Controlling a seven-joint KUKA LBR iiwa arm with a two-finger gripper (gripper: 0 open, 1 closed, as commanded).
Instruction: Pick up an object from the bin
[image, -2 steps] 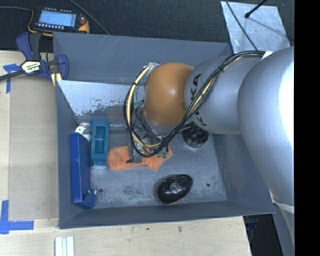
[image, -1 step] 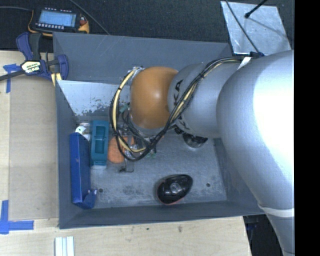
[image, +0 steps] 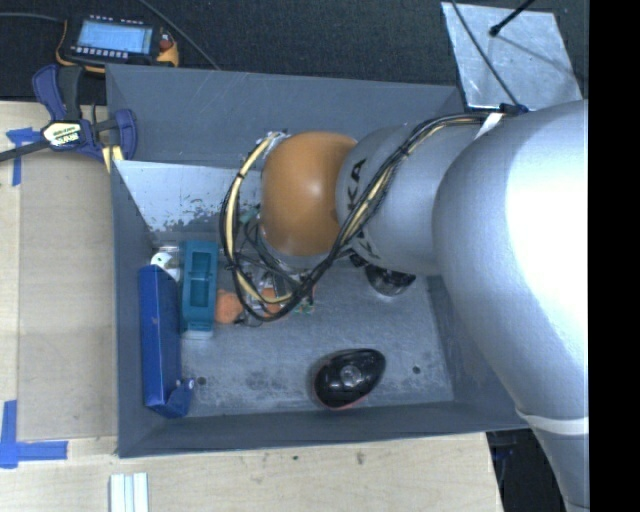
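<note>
A small orange piece, rounded and partly hidden, lies left of the middle of the bin, just beside a teal block. The tool hangs close on its right; whether it is wide or narrow I cannot tell. A long blue bar lies by the left wall, and a black oval thing lies well apart, near the front wall.

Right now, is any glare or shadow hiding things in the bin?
Camera view: soft sheen on the orange cover and the silver arm, a small glint on the black oval thing at the front; shadow pools beneath that cover beside the teal block.
</note>
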